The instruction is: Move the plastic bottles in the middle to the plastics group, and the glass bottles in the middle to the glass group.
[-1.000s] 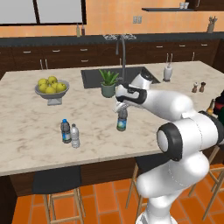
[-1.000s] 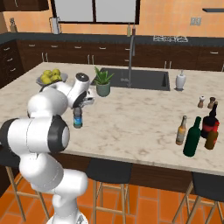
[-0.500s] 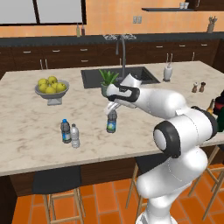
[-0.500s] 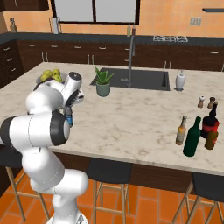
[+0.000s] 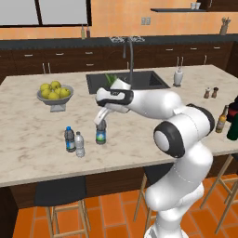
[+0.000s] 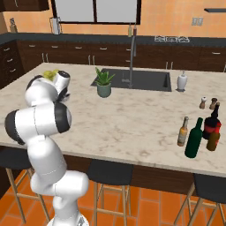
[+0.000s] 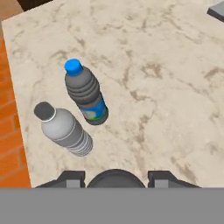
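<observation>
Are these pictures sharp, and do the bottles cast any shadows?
Left base view: evenly lit, slightly soft; only faint shadows under the darker blue-capped bottle and grey-capped bottle. Hand view: no glare, sharper, small dark shadows at the bottles' bases on the marble counter.

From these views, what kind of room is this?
A rendered home kitchen, by the look of it: a marble-look island counter with a built-in sink and tall faucet, dark cabinets along the back wall, and bar stools tucked under the island.
</observation>
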Motion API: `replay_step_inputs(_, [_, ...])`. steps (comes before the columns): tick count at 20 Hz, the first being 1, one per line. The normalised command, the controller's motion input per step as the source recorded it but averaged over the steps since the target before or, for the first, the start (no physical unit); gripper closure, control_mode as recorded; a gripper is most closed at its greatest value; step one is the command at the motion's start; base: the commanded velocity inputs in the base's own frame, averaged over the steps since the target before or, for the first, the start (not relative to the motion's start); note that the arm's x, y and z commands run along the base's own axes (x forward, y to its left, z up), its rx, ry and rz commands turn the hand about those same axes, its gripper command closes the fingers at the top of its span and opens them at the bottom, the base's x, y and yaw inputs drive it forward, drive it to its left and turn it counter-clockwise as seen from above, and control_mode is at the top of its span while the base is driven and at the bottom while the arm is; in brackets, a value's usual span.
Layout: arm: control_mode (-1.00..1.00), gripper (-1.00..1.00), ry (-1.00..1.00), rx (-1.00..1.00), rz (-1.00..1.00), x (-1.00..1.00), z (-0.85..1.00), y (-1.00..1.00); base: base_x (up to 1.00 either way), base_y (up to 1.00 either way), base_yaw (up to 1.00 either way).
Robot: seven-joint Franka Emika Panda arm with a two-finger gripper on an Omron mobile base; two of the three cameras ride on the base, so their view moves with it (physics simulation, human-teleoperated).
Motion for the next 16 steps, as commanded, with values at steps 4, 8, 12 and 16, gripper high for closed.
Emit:
replay_step_inputs(4, [-1.0,1.0,0.0,0.0,0.17,0.0,0.0,0.44,0.0,0.0,0.0])
replay_step_inputs(8, [-1.0,1.0,-0.07,-0.01,0.04,0.02,-0.1,0.0,0.0,0.0,0.0])
replay_step_inputs(12, [-1.0,1.0,-0.02,0.0,0.07,0.11,-0.39,0.21,0.0,0.0,0.0])
replay_step_inputs(16, [-1.0,1.0,-0.01,-0.01,0.05,0.05,-0.28,0.3,0.0,0.0,0.0])
